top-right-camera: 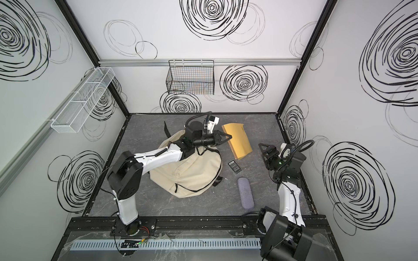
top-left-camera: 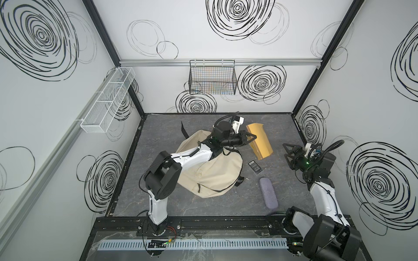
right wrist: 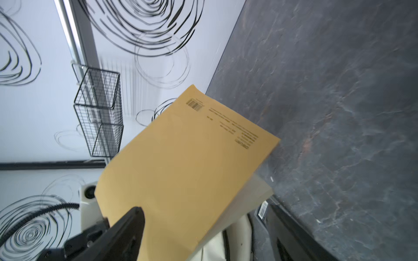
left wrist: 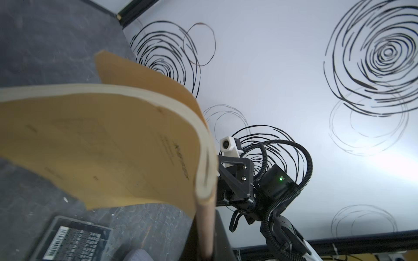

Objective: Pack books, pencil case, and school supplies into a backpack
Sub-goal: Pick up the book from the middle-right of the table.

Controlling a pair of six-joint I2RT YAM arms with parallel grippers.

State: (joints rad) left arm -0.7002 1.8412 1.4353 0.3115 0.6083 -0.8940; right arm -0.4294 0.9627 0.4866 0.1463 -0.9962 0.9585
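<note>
My left gripper is shut on one edge of a thin mustard-yellow book. It holds the book tilted and sagging above the table, right of the cream backpack. In both top views my right gripper stands open and empty, a short way right of the book. On the table between them lie the small dark packet of school supplies and, nearer the front, the lavender pencil case.
A black wire basket hangs on the back wall and a white mesh shelf on the left wall. My left arm reaches over the backpack. A black strap sticks out behind the bag. Walls close in three sides.
</note>
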